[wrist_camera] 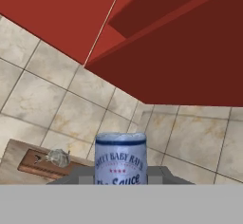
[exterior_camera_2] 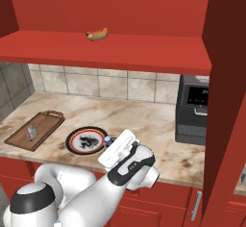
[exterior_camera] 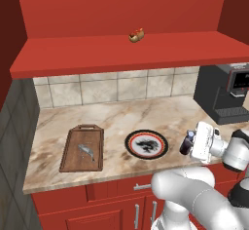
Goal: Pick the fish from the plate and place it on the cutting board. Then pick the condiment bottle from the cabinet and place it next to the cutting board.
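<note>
Carrying the bottle [exterior_camera: 186, 143], pinched between the gripper [exterior_camera: 190, 144] fingers, with the fish [exterior_camera: 86, 151] already on the cutting board [exterior_camera: 68, 157]. Next: lower it beside the board.

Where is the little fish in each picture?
Left base view: the fish lies on the cutting board, lower left, left of the plate.
Right base view: far left, on the board, again left of the plate.
Hand view: lower left, on the board's end.
Shared landmark: the cutting board.
</note>
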Tool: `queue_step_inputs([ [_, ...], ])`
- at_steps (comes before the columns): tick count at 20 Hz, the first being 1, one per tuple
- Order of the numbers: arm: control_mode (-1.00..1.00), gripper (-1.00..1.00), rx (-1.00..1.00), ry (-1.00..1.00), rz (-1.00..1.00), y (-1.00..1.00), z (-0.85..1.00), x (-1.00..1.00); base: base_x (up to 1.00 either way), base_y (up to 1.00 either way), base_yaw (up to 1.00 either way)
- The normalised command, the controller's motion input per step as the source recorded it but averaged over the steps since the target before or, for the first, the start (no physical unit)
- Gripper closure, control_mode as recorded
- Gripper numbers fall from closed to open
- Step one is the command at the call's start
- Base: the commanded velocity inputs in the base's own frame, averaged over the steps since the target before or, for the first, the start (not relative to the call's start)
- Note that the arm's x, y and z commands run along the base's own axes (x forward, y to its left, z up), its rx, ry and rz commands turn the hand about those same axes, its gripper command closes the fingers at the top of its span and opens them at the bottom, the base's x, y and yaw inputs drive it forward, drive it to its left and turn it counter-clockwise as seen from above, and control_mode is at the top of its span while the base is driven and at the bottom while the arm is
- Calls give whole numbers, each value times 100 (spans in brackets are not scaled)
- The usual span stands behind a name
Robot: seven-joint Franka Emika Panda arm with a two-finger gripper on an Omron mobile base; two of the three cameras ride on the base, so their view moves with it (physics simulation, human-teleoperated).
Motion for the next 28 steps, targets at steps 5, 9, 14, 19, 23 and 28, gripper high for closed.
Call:
queue_step_inputs([
  [5, -100, 100, 0, 0, 0, -8, -1, 13, 0, 0, 0],
  [9, -100, 100, 0, 0, 0, -6, -10, 14, 0, 0, 0],
  [14, -100, 100, 0, 0, 0, -5, -19, 16, 0, 0, 0],
  [19, -100, 100, 0, 0, 0, -4, -25, 18, 0, 0, 0],
  [23, -100, 100, 0, -1, 0, -3, -28, 20, 0, 0, 0],
  [28, -100, 100, 0, -1, 0, -4, -26, 20, 0, 0, 0],
])
